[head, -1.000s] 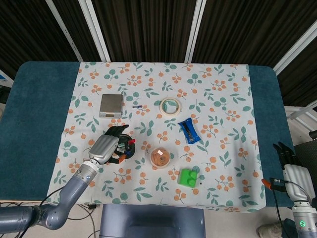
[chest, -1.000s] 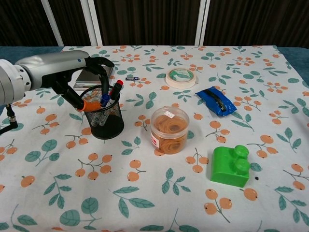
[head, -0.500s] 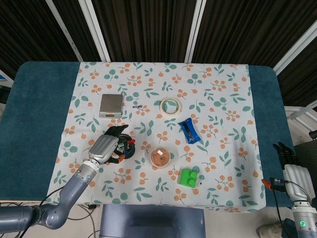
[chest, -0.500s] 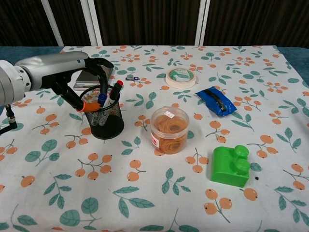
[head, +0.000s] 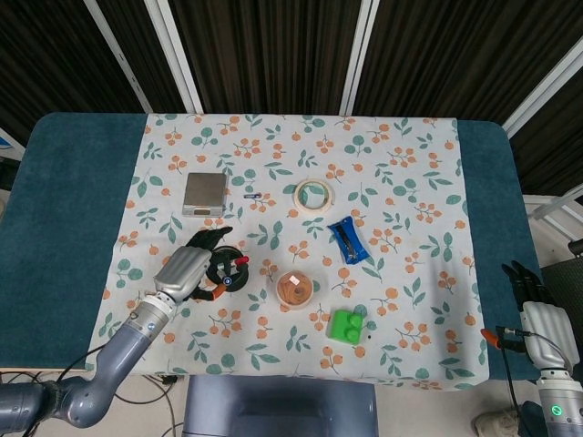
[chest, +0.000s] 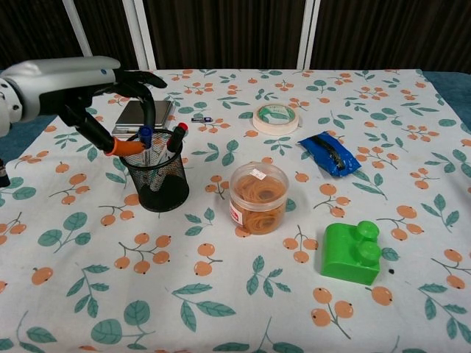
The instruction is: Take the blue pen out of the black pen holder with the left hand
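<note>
The black mesh pen holder (chest: 156, 180) stands at the left of the flowered cloth, also seen from above as pen holder (head: 228, 272). My left hand (chest: 103, 77) hovers above its left rim and pinches the cap end of the blue pen (chest: 145, 135) between thumb and a finger. The pen is raised, with its lower part still inside the holder. A red-capped pen (chest: 179, 133) leans in the holder's right side. From above, my left hand (head: 185, 269) covers the holder's left edge. My right hand (head: 536, 314) hangs off the table's right side, fingers apart, holding nothing.
A grey scale (chest: 140, 114) lies just behind the holder. A jar of rubber bands (chest: 257, 197) stands to its right, then a green block (chest: 352, 252), a blue pouch (chest: 330, 154) and a tape roll (chest: 274, 118). A small blue item (chest: 201, 118) lies near the scale.
My left hand has risen from the holder's rim, drawing the blue pen upward with it. The right hand has stayed still.
</note>
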Motion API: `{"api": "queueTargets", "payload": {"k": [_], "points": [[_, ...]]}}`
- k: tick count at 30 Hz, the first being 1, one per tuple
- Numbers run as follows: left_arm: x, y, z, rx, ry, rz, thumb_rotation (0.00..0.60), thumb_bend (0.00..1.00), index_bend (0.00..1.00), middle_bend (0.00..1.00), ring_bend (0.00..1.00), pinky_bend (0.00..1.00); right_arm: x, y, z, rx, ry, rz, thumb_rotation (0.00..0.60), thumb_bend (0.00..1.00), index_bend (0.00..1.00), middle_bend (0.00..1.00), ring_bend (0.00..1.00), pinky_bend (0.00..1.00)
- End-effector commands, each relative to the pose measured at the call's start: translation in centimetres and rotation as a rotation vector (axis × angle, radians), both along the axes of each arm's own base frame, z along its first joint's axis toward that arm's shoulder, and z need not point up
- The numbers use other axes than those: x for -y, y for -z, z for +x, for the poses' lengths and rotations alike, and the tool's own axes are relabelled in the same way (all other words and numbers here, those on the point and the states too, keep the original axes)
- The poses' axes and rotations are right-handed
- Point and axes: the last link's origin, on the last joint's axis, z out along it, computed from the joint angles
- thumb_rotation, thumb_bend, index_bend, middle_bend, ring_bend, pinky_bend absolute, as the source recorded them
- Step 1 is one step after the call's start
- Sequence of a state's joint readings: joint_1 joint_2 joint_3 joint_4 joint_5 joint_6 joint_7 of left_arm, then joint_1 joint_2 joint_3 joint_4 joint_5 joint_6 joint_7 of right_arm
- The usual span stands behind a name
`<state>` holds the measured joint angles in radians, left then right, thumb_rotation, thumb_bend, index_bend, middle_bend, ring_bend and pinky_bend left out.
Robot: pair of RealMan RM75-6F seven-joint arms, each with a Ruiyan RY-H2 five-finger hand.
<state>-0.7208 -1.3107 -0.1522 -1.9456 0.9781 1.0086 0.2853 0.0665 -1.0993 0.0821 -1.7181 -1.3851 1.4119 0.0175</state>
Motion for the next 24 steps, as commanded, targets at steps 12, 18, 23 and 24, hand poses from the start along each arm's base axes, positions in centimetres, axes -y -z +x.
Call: {"api": "queueTargets", "payload": {"k": [12,18,23,24], "points": [[1.0,-9.8,0.0,0.126,0.070,0.127,0.600,0.36,0.57,0.03,0.00,0.00,0.0,0.0,0.0,-0.003,0.003,-0.001,0.600,0.13,0.07,0.00,0.04,0.17],[0.6,-11.5,-3.5,0.088,0.044,0.158,0.600,0.36,0.57,0.03,0.00,0.00,0.0,0.0,0.0,-0.004,0.003,-0.001,0.600,0.13,0.07,0.00,0.04,0.17],[-1.1,-10.9,-8.5,0.042,-0.047,0.136,0.600,0.36,0.57,0.03,0.00,0.00,-0.1,0.0,0.0,-0.005,0.005,-0.003,0.600,0.13,0.07,0.00,0.04,0.17],[-1.6,-10.4,-9.1,0.047,-0.059,0.129,0.600,0.36,0.57,0.03,0.00,0.00,-0.1,0.0,0.0,-0.005,0.005,-0.003,0.600,0.13,0.07,0.00,0.04,0.17]]}}
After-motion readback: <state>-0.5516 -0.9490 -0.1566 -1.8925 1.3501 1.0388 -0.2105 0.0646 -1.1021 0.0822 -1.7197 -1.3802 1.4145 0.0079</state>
